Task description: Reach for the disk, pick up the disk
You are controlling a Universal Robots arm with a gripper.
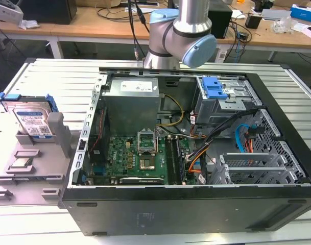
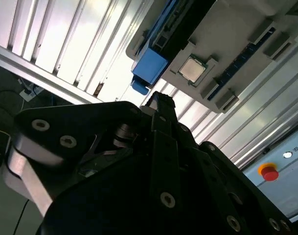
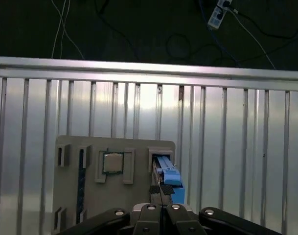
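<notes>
The disk stands on edge in the gray holder, with the computer case on the exterior view's right of it. My gripper hangs above that holder, fingers pressed together. The reach is the step in hand, I judge, and a grasp calls for spreading them first.

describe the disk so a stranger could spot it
Beside the open computer case, on the exterior view's left, sits a grey holder. The disk stands in it: silver, blue-labelled, blue-bracketed, far bigger than the square chip lying flat nearby.
</notes>
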